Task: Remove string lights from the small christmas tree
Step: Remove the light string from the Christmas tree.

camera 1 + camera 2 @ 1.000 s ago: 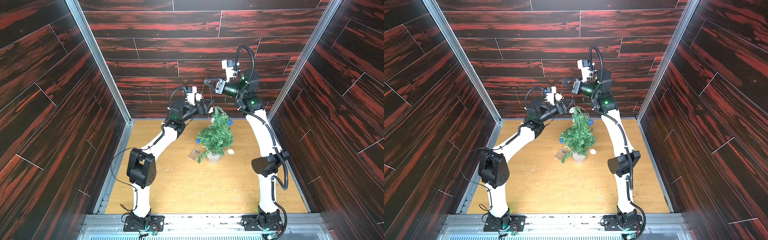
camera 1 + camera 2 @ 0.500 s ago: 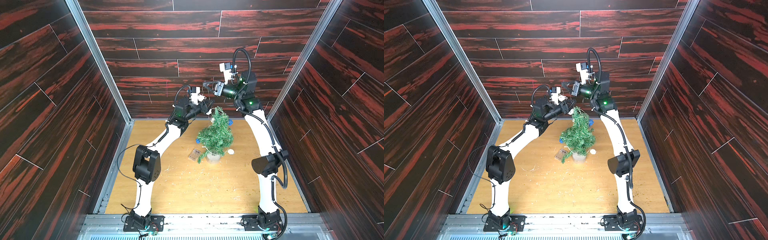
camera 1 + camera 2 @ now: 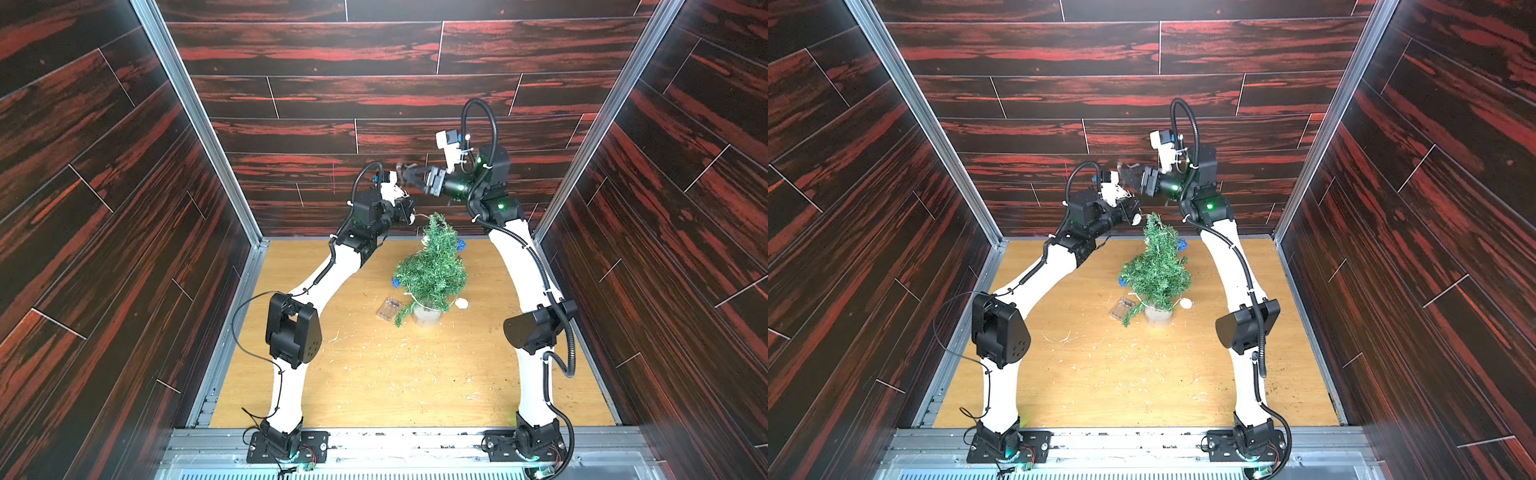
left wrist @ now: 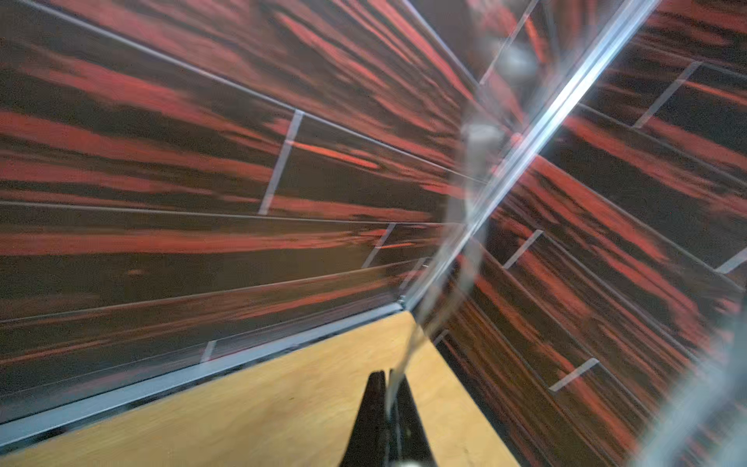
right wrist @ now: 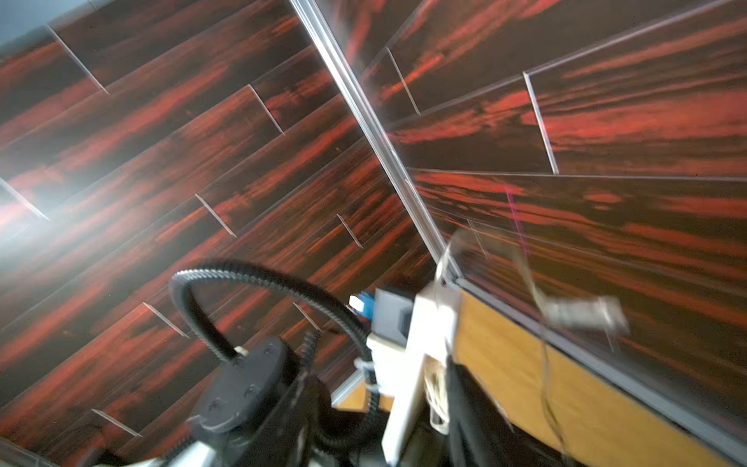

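Note:
The small christmas tree (image 3: 432, 270) (image 3: 1156, 270) stands in its grey-white pot (image 3: 426, 316) mid-floor in both top views. The string lights (image 3: 460, 244) still wind around it, with blue balls at its sides, a white ball (image 3: 461, 304) on the floor and the clear battery box (image 3: 388, 309) left of the pot. My left gripper (image 3: 410, 212) (image 4: 389, 378) sits just left of the treetop, shut on the pale wire (image 4: 465, 226), which runs off blurred with its balls. My right gripper (image 3: 405, 174) hovers above it, open and empty; a loose wire piece (image 5: 582, 311) swings in its wrist view.
Dark red-streaked wood walls (image 3: 374, 95) close in on three sides, with metal corner posts (image 3: 199, 124). The wooden floor (image 3: 395, 374) is strewn with needles and crumbs. Both arms arch over the back of the floor, elbows (image 3: 293, 328) (image 3: 536, 328) flanking the tree.
My left gripper moved in toward the treetop and closed on the wire. My right gripper, shut before, has opened and let go of the wire.

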### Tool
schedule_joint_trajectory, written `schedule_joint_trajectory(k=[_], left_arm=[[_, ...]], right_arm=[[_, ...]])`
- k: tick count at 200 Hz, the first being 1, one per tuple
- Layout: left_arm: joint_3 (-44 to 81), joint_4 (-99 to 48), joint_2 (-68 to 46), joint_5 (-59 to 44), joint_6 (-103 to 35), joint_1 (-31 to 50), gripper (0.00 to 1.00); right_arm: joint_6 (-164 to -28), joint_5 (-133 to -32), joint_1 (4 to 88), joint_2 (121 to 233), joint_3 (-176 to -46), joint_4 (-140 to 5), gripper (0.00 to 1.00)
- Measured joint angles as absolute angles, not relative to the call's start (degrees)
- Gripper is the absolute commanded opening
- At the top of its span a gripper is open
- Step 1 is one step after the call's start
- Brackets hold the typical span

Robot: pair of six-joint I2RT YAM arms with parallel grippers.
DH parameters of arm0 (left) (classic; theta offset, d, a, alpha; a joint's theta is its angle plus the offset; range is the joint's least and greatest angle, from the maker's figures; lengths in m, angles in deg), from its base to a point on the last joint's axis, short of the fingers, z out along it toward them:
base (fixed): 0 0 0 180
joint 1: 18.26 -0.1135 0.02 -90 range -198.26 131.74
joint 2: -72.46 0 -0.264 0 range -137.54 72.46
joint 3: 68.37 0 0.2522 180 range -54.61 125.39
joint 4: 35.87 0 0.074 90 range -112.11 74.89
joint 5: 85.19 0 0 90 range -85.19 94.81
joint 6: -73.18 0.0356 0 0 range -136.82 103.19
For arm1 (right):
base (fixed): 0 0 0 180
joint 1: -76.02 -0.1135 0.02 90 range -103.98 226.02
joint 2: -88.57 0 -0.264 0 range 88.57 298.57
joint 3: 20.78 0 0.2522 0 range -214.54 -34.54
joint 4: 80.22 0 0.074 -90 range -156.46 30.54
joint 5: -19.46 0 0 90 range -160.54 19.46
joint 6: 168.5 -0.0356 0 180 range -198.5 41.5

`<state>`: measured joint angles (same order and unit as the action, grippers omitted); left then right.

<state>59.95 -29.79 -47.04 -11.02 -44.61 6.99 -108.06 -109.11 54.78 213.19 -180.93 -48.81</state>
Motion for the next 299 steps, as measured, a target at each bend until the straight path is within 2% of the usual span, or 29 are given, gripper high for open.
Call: schedule_joint_trajectory(k=[22, 86, 129, 186, 299], left_arm=[[62.3, -26.5, -46.9, -8.2, -42.9, 6.7, 0.00], [67.0, -17.0, -44.3, -2.8, -37.9, 5.0, 0.00], [60.2, -14.6, -36.5, -0.1, -36.5, 1.2, 0.00], [52.4, -13.7, -26.2, 2.5, -35.4, -2.9, 0.00], [35.7, -5.0, -1.8, 10.5, -29.8, -2.6, 0.00]], right_arm=[[-106.5, -107.4, 54.8, 210.0, -175.8, -46.6, 0.70], [-105.0, -102.4, 57.6, 193.5, -157.3, -48.6, 0.72], [-106.1, -100.3, 61.0, 182.9, -142.3, -55.2, 0.72], [-107.1, -97.8, 62.9, 177.3, -127.9, -58.2, 0.72], [-108.0, -92.3, 65.9, 166.1, -120.4, -56.4, 0.74]])
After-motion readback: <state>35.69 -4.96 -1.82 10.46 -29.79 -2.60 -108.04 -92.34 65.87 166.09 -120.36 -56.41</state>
